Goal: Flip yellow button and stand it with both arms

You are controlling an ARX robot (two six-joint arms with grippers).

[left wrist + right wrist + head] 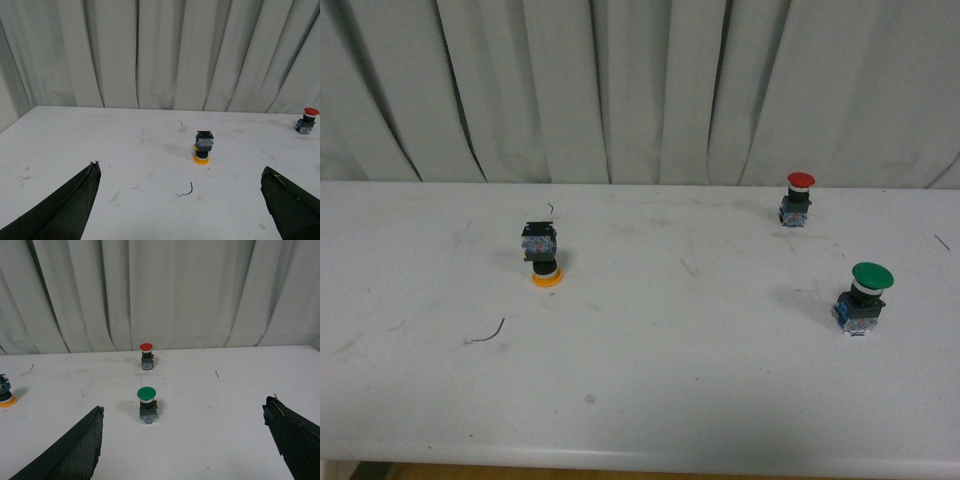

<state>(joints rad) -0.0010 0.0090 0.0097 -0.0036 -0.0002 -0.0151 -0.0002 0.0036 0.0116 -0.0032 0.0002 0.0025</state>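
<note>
White table (640,400); fingers (70,210) (70,452) wide apart (empty)

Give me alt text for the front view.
A yellow button stands upside down on its cap, left of centre on a white table. A red button and a green button stand upright to the right, with a grey curtain behind.

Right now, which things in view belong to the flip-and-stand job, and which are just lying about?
Job: yellow button, cap down on the table; left gripper, open; right gripper, open.
Lying about: red button, upright; green button, upright; thin wire scrap.
</note>
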